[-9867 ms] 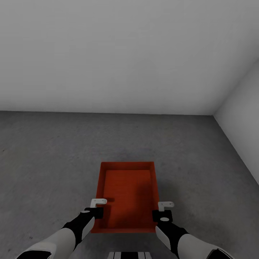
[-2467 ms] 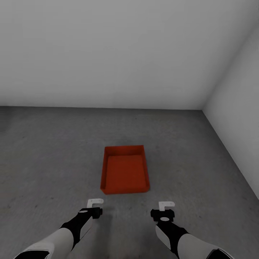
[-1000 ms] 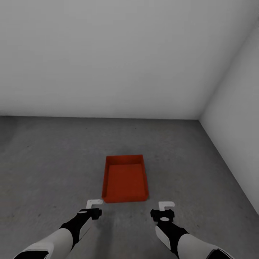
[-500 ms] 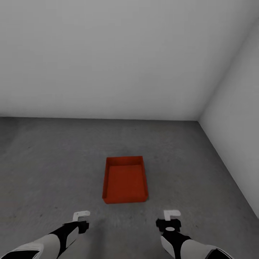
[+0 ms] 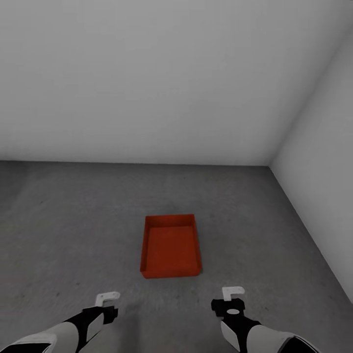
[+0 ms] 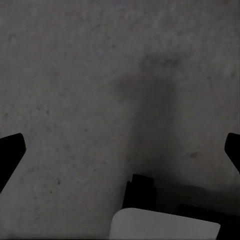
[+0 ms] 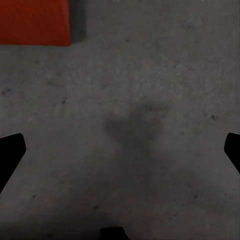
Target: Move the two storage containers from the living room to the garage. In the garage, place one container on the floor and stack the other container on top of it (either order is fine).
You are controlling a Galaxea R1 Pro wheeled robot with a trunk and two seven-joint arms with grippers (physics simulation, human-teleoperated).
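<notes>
Resting on the dark grey floor (image 5: 73, 220) of the garage, a single orange-red storage container (image 5: 170, 245) is seen just below the centre of the head frame, its open top facing up and its inside bare. It is set lengthwise away from the camera, well short of the white back wall (image 5: 147, 78), with the white side wall (image 5: 323, 162) rising at the right edge of the frame.

The left gripper (image 5: 108, 297) is seen at the lower left of the head frame and the right gripper (image 5: 232, 293) at the lower right, both held above the floor and apart from the container, which lies beyond and between them. Nothing is held by either one.

In the left wrist view, the dark fingers (image 6: 10, 155) are spread to the two side edges of the frame, with only rough grey floor between them. In the right wrist view, the fingers (image 7: 10, 152) are likewise spread wide over bare floor, and a corner of the container (image 7: 32, 21) is seen at the upper left of that frame.
</notes>
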